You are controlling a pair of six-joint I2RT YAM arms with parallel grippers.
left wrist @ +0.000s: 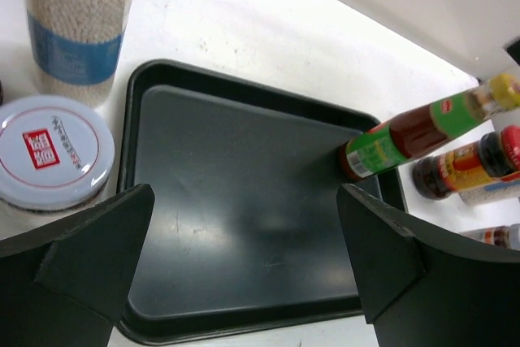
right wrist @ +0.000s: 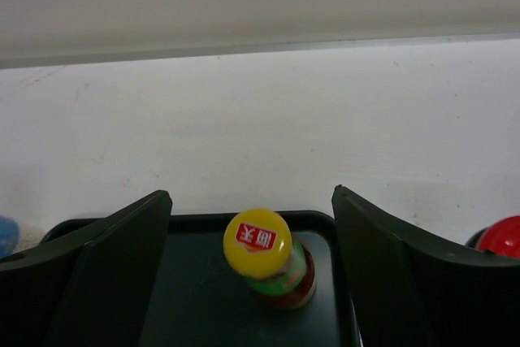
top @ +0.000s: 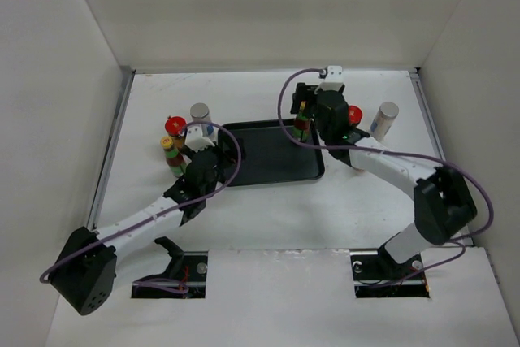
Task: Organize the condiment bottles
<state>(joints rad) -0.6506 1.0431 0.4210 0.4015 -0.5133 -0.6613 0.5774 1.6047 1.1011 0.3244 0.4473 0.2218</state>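
left gripper (left wrist: 244,193): the fingers are being held wide apart with nothing between them; it is being held at the left edge of the black tray (top: 268,170), in the centre of the top view.
right gripper (right wrist: 252,194): the fingers are being kept apart on either side of the tray bottle; a gap is being shown on both sides in the right wrist view, and no contact is being seen.
tray bottle (right wrist: 268,259): a slim dark sauce bottle with a yellow cap and green label is being seen standing upright in the tray's upper right corner, just inside the rim.
second sauce bottle (top: 171,154): yellow-capped, it is being seen on the table (top: 268,225) left of the tray, just beside the left arm's wrist.
left red-lidded jar (top: 174,126): it is being shown just above the second sauce bottle, left of centre in the top view.
left grey-capped shaker (top: 200,111): it is being shown right of that jar, above the tray's upper left corner; pale grains and a blue label are being shown in the left wrist view.
white-lidded jar (left wrist: 53,152): it is being seen at the left edge of the left wrist view, just beside the tray's rim and below the shaker.
right red-lidded jar (top: 355,113): it is being partly hidden by the right arm, off the tray, right of its upper right corner.
right grey-capped shaker (top: 385,119): it is being seen on the table near that jar, to its right, in the upper right of the top view.
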